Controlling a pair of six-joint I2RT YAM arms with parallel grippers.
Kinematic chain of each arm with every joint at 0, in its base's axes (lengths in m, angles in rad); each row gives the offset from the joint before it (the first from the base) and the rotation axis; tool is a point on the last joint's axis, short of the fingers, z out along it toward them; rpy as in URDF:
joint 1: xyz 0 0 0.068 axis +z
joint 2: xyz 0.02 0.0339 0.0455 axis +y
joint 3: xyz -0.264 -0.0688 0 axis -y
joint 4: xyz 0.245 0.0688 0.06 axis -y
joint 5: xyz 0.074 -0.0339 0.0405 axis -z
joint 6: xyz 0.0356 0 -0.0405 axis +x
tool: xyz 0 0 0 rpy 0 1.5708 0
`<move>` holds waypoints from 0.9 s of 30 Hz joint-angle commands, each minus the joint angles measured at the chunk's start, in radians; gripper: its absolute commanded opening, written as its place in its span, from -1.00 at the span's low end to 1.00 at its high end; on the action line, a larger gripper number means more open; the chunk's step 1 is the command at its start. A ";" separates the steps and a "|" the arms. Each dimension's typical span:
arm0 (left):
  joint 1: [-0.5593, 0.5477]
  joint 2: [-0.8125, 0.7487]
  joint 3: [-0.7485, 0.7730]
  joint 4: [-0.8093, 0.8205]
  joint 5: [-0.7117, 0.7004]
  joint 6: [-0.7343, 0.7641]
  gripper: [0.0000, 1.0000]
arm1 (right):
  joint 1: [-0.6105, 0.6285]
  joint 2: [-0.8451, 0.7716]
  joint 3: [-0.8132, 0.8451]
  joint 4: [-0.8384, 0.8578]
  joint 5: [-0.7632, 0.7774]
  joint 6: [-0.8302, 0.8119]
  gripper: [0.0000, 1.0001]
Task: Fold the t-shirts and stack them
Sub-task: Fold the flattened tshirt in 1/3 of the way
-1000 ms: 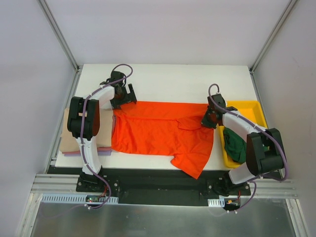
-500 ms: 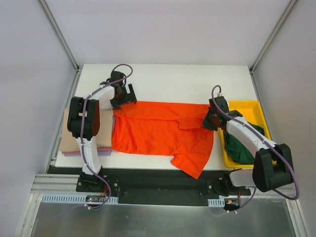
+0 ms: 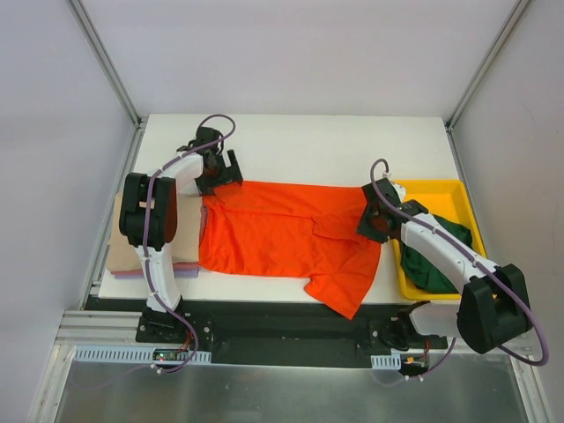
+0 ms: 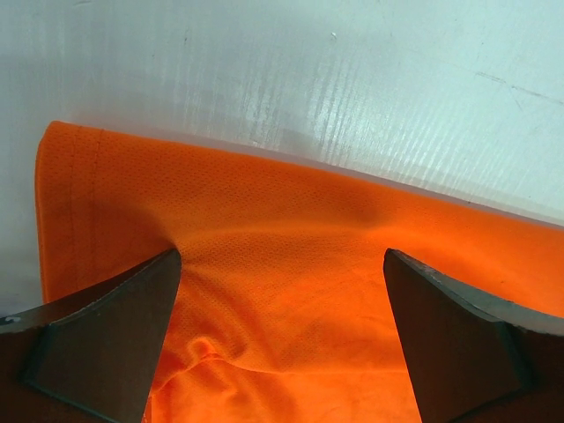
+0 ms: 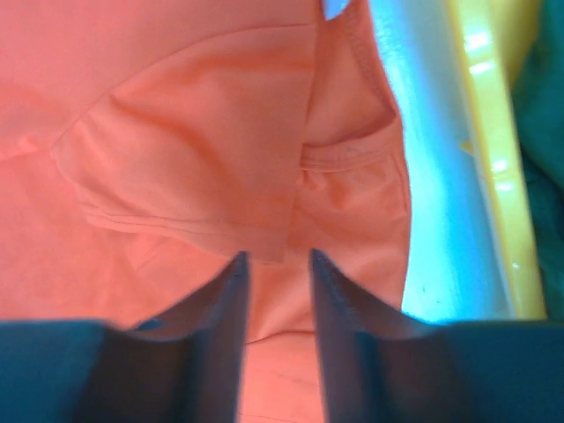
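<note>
A white surface (image 3: 300, 141) is enclosed by pale walls (image 3: 53, 132). The orange-red t-shirt (image 3: 273, 233) is spread flat on it, with one sleeve hanging past the near edge. At the right, a yellow tray (image 3: 441, 189) holds the crumpled dark green t-shirt (image 3: 430, 260), which is partly covered by the right arm (image 3: 445, 249). The folded shirts (image 3: 119, 242) at the left are largely hidden behind the left arm (image 3: 152, 220). The left gripper (image 4: 282, 264) is spread wide, its fingertips (image 4: 132, 300) set on the orange-red cloth's far corner. The right gripper (image 5: 275, 260) is parted only narrowly over a folded sleeve, and no cloth is pinched.
</note>
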 commanded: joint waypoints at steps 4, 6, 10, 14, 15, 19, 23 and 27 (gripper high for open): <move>0.015 -0.040 -0.032 -0.036 -0.028 0.021 0.98 | 0.006 0.056 0.179 -0.099 0.126 -0.105 0.36; 0.015 -0.040 -0.032 -0.036 -0.023 0.022 0.98 | 0.006 0.100 0.217 -0.075 0.096 -0.149 0.64; 0.015 -0.040 -0.030 -0.036 -0.002 0.025 0.98 | -0.007 0.250 0.308 -0.047 -0.016 -0.211 0.92; 0.015 -0.037 -0.036 -0.036 0.020 0.022 0.98 | -0.056 0.418 0.378 0.005 -0.166 -0.223 0.92; 0.015 -0.037 -0.036 -0.036 0.017 0.025 0.98 | -0.065 0.459 0.401 0.005 -0.176 -0.223 0.92; 0.015 -0.035 -0.033 -0.036 0.040 0.038 0.98 | -0.096 0.580 0.509 -0.024 -0.251 -0.274 0.92; 0.015 -0.017 -0.016 -0.036 0.084 0.041 0.98 | -0.145 0.731 0.662 -0.119 -0.265 -0.324 0.92; 0.015 0.012 0.020 -0.037 0.098 0.048 0.98 | -0.197 0.832 0.756 -0.167 -0.312 -0.326 0.92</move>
